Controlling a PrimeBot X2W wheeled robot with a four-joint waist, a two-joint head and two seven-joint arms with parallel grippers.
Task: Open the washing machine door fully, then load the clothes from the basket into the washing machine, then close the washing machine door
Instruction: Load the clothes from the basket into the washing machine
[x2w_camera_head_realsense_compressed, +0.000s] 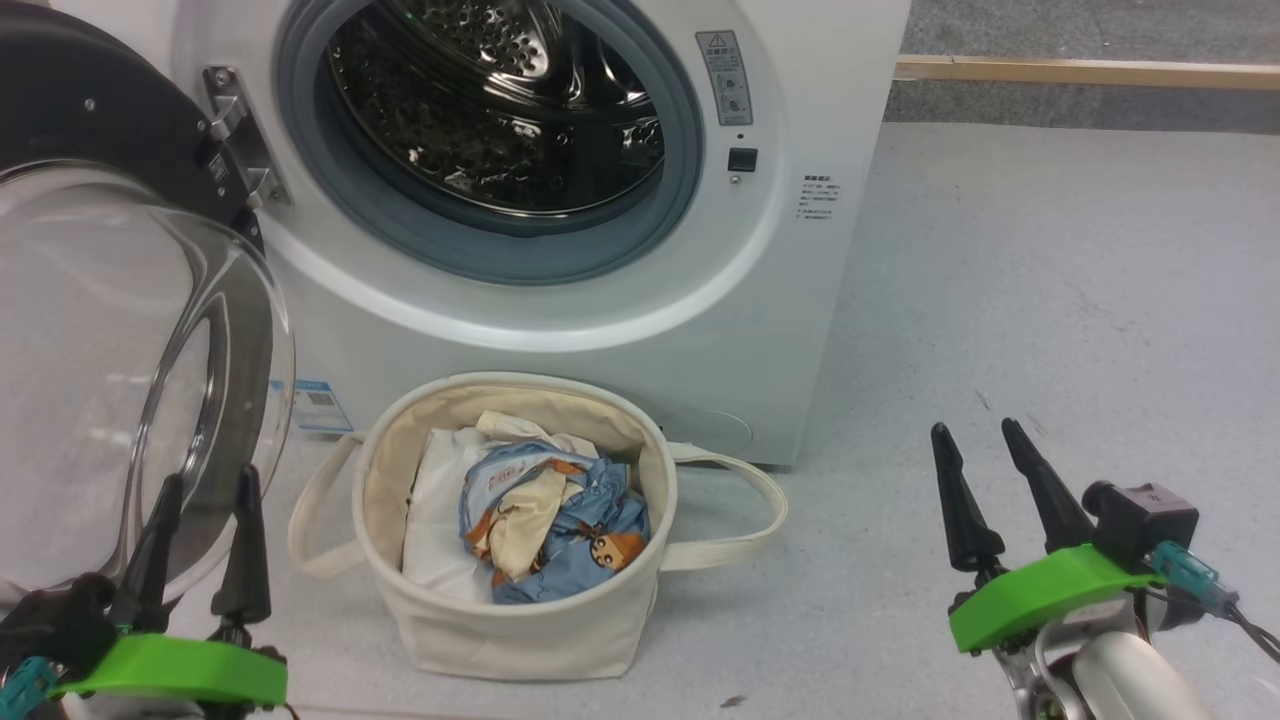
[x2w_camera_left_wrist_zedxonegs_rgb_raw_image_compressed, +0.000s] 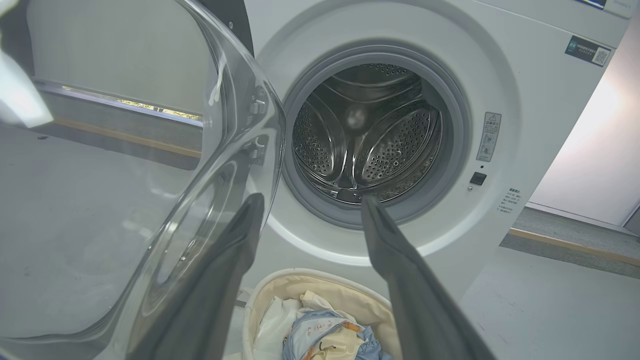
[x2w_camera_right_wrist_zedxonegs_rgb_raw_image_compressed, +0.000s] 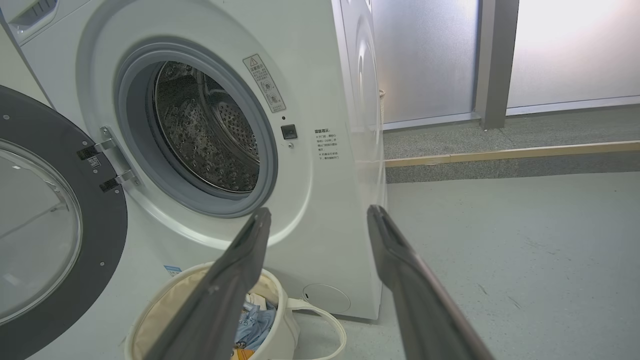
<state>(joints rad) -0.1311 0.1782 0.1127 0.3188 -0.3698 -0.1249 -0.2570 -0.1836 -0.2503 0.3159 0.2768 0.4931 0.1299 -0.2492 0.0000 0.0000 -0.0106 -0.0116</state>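
Blue bear-print clothes (x2w_camera_head_realsense_compressed: 555, 525) lie bunched in the basket (x2w_camera_head_realsense_compressed: 520, 630), just before the washing machine (x2w_camera_head_realsense_compressed: 800, 300), its door (x2w_camera_head_realsense_compressed: 120, 380) swung wide. Left gripper (x2w_camera_head_realsense_compressed: 210, 476) and right gripper (x2w_camera_head_realsense_compressed: 973, 427) stand spread, empty. Advise a deep pinch, lifting the bunch clear of the basket.

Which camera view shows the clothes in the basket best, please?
The head view: it looks down into the basket, showing the whole pile of clothes. The left wrist view crops them at its bottom edge; in the right wrist view the right gripper hides most.
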